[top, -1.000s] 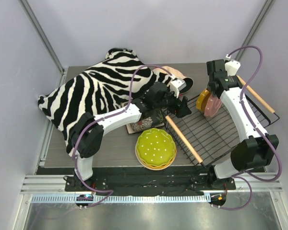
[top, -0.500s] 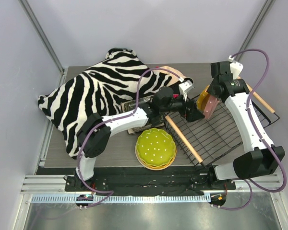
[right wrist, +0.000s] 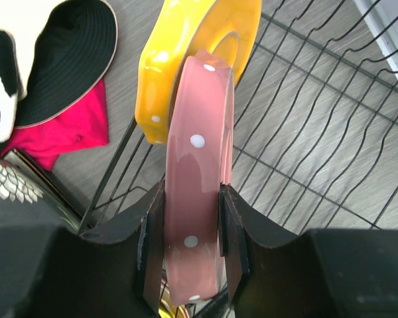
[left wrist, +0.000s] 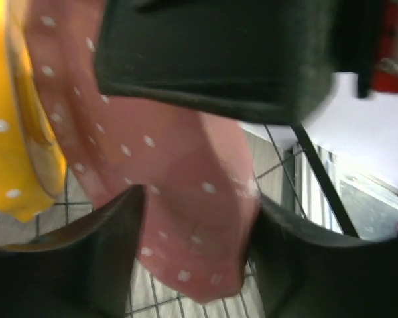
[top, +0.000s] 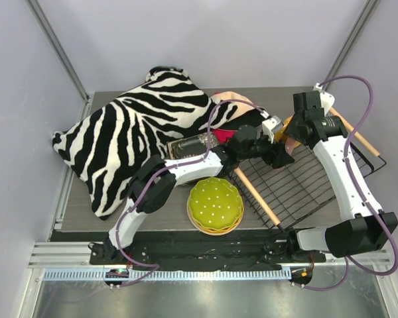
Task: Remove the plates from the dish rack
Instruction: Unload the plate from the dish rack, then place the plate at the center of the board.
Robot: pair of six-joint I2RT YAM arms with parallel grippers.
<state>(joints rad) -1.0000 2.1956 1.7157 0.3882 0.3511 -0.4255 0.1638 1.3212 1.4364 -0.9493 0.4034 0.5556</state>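
Note:
A pink white-dotted plate [right wrist: 199, 119] stands on edge inside the black wire dish rack [top: 298, 192]. My right gripper [right wrist: 192, 199] is shut across its rim from above. An orange dotted plate [right wrist: 186, 40] stands upright right behind it. In the left wrist view the same pink plate [left wrist: 186, 165] fills the gap of my left gripper [left wrist: 199, 199], and both fingers are closing on either side of it. The orange plate [left wrist: 13, 132] shows to its left. A yellow-green plate [top: 215, 204] lies stacked on the table to the left of the rack. A dark square plate [top: 188, 144] lies by the left arm.
A zebra-striped cushion [top: 132, 132] covers the back left of the table. A peach hat [right wrist: 66, 59] with a dark inside and a red cloth [right wrist: 66, 132] lie behind the rack's near corner. The rack's wooden handles [top: 255, 187] run along both short sides.
My left arm has reached right over the rack's handle to the pink plate, and its jaws have narrowed around it. The right gripper has kept its hold and shifted slightly toward the front.

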